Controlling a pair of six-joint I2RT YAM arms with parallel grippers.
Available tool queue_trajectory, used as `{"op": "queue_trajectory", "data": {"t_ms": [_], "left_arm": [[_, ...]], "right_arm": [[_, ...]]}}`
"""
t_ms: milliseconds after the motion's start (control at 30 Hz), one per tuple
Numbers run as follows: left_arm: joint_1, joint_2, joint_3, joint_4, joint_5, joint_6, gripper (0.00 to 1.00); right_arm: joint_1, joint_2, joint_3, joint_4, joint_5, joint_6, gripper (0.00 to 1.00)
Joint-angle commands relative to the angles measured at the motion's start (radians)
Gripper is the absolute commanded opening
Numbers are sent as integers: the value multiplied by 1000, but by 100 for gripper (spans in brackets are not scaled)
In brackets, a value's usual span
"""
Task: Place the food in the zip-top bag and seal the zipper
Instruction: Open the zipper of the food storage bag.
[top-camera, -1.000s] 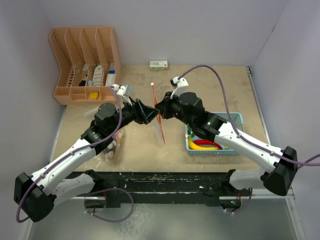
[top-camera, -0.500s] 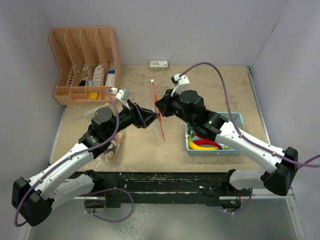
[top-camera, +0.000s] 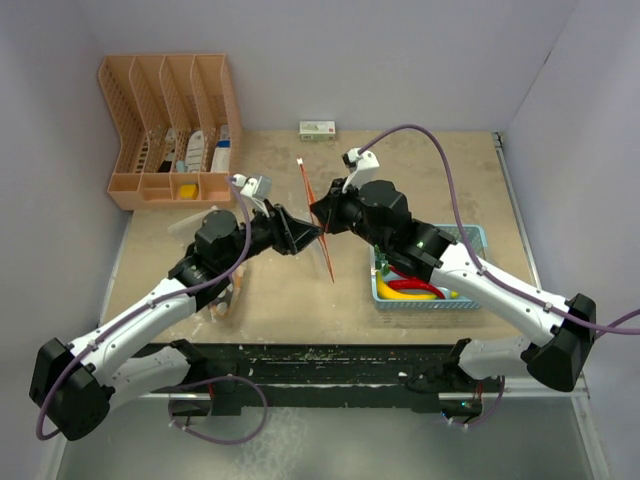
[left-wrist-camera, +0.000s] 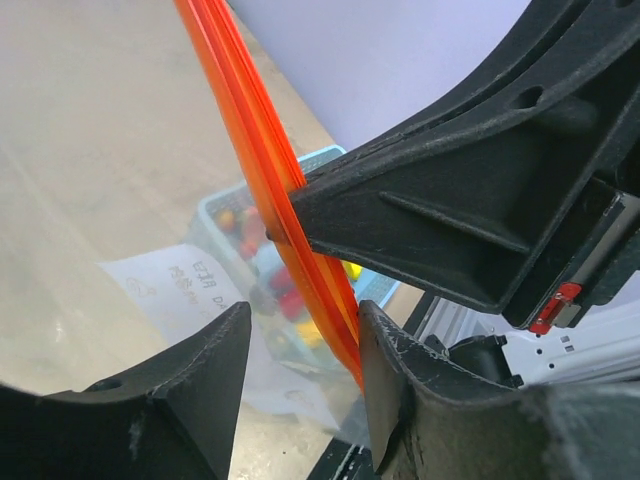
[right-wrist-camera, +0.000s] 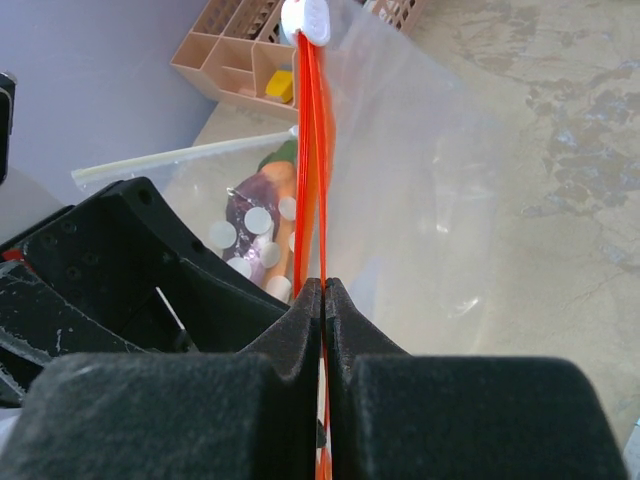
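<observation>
Both arms meet over the middle of the worktop, at the bag's mouth.

The right gripper (right-wrist-camera: 323, 290) is clenched on the zipper (top-camera: 306, 187), a slanted orange line held up in the air, with a white slider (right-wrist-camera: 305, 20) at its far end and the clear zip-top bag (right-wrist-camera: 400, 150) hanging from it. The left gripper (left-wrist-camera: 303, 325) straddles the same strip, jaws parted, the strip against one finger. The food (top-camera: 405, 290) lies in the blue basket (top-camera: 475, 232) near the worktop's right edge.

The right end effector (right-wrist-camera: 323, 288) pinches the red-orange zipper (right-wrist-camera: 312, 150) of the zip-top bag (right-wrist-camera: 420, 180).
</observation>
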Motion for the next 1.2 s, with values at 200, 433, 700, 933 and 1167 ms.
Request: {"op": "queue_trajectory", "data": {"t_ms": [200, 433, 700, 933, 1167], "left_arm": [[1, -66, 3, 18, -61, 18, 47], [0, -50, 1, 21, -55, 30, 32], [0, 7, 52, -29, -55, 58, 49], [0, 27, 98, -110, -140, 82, 54], [1, 60, 119, -142, -234, 78, 54]], "right_arm": [[4, -36, 19, 9, 34, -7, 0], [4, -53, 20, -4, 36, -7, 0], [5, -37, 39, -4, 3, -6, 0], [9, -32, 44, 3, -16, 1, 0], [19, -39, 34, -4, -27, 20, 0]]}}
